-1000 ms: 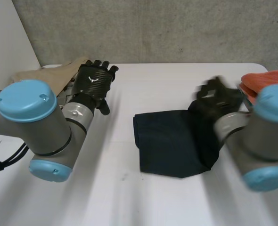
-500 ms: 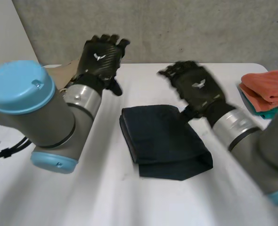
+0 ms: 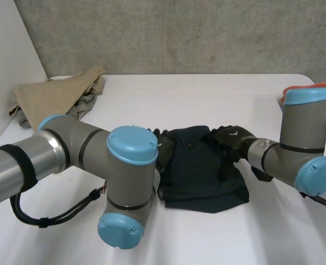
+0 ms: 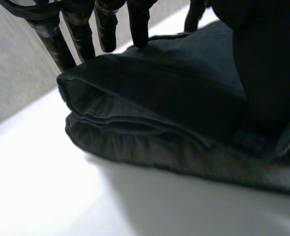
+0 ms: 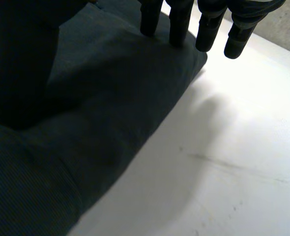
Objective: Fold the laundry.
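The left hand (image 3: 164,148) and right hand (image 3: 233,141), fingers straight and released, press opposite edges of the folded dark cloth (image 3: 204,174) on the desk (image 3: 218,99).

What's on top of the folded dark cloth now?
Both hands rest on the dark cloth: the left hand at one edge, the right hand at the opposite side, fingers straight. The cloth beneath their palms is covered.
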`<state>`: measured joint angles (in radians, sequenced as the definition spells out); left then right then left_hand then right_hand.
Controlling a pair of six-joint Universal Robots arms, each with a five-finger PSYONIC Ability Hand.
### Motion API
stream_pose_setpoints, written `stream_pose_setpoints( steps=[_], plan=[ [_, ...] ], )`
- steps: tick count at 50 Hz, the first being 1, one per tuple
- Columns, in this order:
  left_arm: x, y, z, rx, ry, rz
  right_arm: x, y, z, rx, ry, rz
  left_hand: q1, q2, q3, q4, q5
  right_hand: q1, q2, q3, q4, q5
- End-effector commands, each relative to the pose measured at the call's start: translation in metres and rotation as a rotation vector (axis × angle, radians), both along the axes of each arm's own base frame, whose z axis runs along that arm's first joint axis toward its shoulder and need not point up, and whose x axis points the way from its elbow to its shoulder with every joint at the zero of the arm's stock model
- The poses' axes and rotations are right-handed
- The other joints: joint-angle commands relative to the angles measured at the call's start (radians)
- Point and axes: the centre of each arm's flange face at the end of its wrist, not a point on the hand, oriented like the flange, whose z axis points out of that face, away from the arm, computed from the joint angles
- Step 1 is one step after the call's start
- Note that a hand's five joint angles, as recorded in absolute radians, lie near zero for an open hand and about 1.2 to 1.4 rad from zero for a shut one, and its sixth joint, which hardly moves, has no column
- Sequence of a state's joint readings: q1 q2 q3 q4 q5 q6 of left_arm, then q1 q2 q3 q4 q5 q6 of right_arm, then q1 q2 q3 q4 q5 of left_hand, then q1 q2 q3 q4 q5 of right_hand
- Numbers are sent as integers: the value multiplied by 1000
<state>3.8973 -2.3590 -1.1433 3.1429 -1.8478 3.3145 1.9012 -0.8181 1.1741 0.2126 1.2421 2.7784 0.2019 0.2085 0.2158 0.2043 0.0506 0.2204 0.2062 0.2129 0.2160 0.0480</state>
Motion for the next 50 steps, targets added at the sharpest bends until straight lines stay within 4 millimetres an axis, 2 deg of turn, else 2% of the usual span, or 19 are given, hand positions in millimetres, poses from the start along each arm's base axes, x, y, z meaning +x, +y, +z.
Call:
stream_pose_setpoints(
  steps=[1,3,4,6,8,12,13,16,17,19,22,25,27,32,43,44,48,49,50],
  plan=[
    [3,-3,10,12,-8,-5,-3,-1,7,-88,81,19,3,-4,-11,0,-20,11,26,19,16,9],
    [4,-7,26,-17,21,1,-6,0,23,-141,81,3,26,20,12,24,3,11,26,19,16,9],
    [5,-11,46,-50,58,4,-6,1,29,-162,77,-2,26,20,12,24,3,11,26,19,16,9],
    [7,-15,65,-78,96,-7,-8,5,45,-225,61,-17,26,20,12,24,3,6,20,13,10,3],
    [7,-19,89,-110,150,-59,-10,9,50,-264,54,-24,29,23,15,27,6,-3,11,4,1,-5],
    [7,-27,115,-137,223,-173,-14,26,61,-340,22,-42,32,26,18,30,9,-44,-30,-37,-40,-46],
    [6,-28,119,-140,235,-199,-15,39,67,-369,12,-37,32,26,18,30,9,-46,-32,-38,-42,-48],
    [3,-27,135,-157,276,-302,-15,61,66,-396,4,-17,32,26,18,30,9,-46,-32,-38,-42,-48],
    [3,-25,141,-163,286,-327,-13,75,58,-399,7,6,35,29,21,33,12,-46,-32,-38,-42,-48],
    [3,-22,153,-173,305,-395,-13,86,44,-379,12,21,41,34,27,39,18,-46,-32,-38,-42,-48],
    [3,-20,159,-154,309,-463,-16,106,21,-350,19,39,67,61,53,65,44,-46,-32,-38,-42,-48],
    [3,-14,164,-114,314,-560,-20,118,5,-346,19,49,70,64,56,68,47,-46,-32,-38,-42,-48],
    [2,-9,165,-85,317,-613,-20,120,1,-361,11,54,73,67,59,71,50,-46,-32,-38,-42,-48],
    [0,-5,164,-49,332,-663,-18,120,-12,-398,-10,58,73,67,59,71,50,-46,-32,-38,-42,-48],
    [-4,-1,159,-16,346,-674,5,111,-37,-437,-32,105,76,70,62,74,53,-46,-32,-38,-42,-48],
    [-4,-1,159,-15,347,-674,6,108,-37,-443,-34,104,76,70,62,74,53,-16,-1,-8,-11,-18],
    [-3,-2,159,-12,349,-670,14,99,-37,-475,-52,106,76,70,62,74,53,380,395,388,385,378],
    [-4,-2,158,-10,348,-669,18,94,-34,-496,-66,104,76,70,62,74,53,579,593,586,583,577],
    [-4,-2,158,-11,347,-670,20,92,-32,-509,-72,106,76,70,62,74,53,683,697,690,687,680]
  ],
)
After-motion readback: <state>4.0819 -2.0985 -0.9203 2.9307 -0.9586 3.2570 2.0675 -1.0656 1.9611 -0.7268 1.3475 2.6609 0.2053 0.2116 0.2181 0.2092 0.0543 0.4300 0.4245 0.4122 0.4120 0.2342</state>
